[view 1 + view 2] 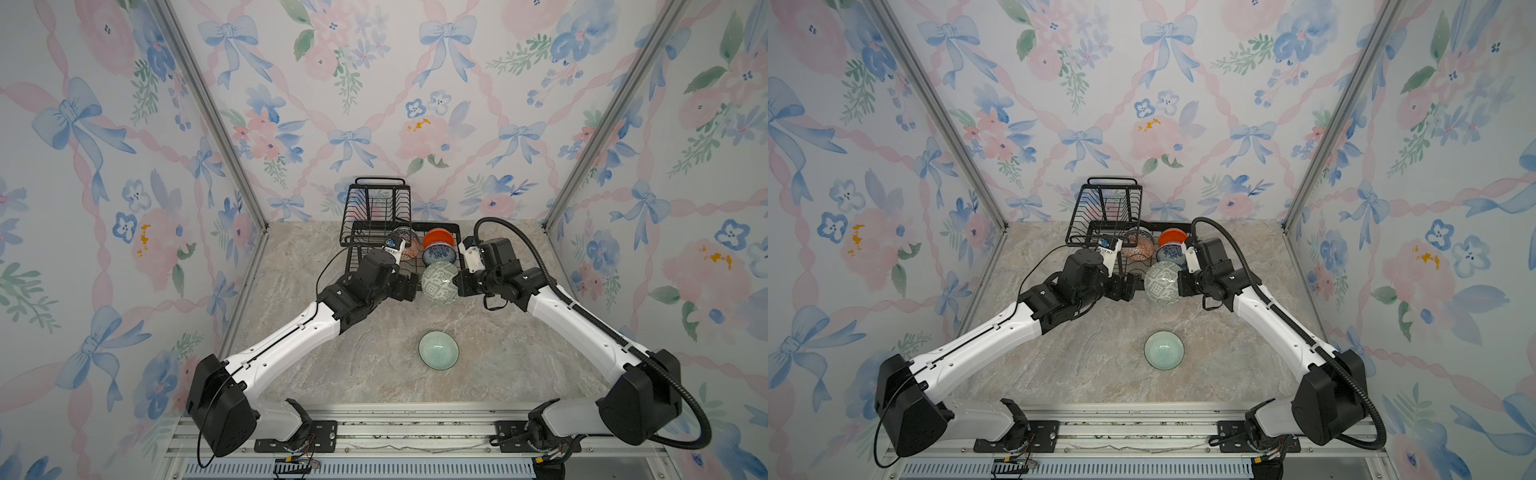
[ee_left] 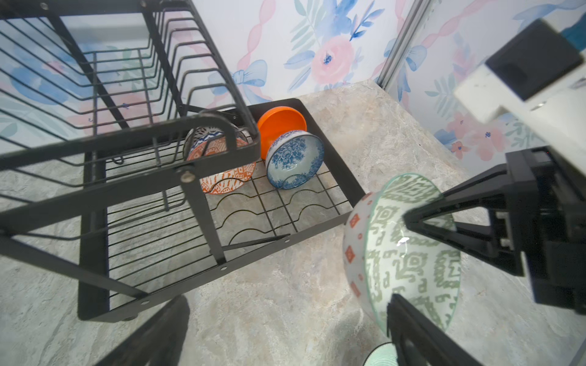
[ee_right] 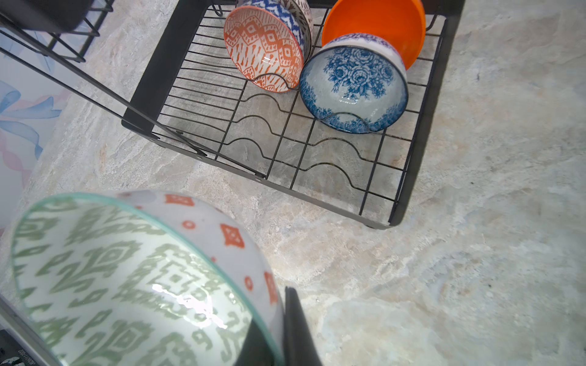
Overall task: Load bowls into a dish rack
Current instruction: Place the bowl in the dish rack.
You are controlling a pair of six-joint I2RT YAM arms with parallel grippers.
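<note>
The black wire dish rack stands at the back of the table. Its lower tray holds bowls on edge, among them a plain orange one, a blue floral one and an orange geometric one. My right gripper is shut on the rim of a green-patterned bowl, tipped on edge just in front of the rack. My left gripper stands open beside that bowl.
A pale green bowl sits upright on the marble table, nearer the front. The rack's raised basket with its loop handle overhangs the left part of the tray. Floral walls close in the back and both sides.
</note>
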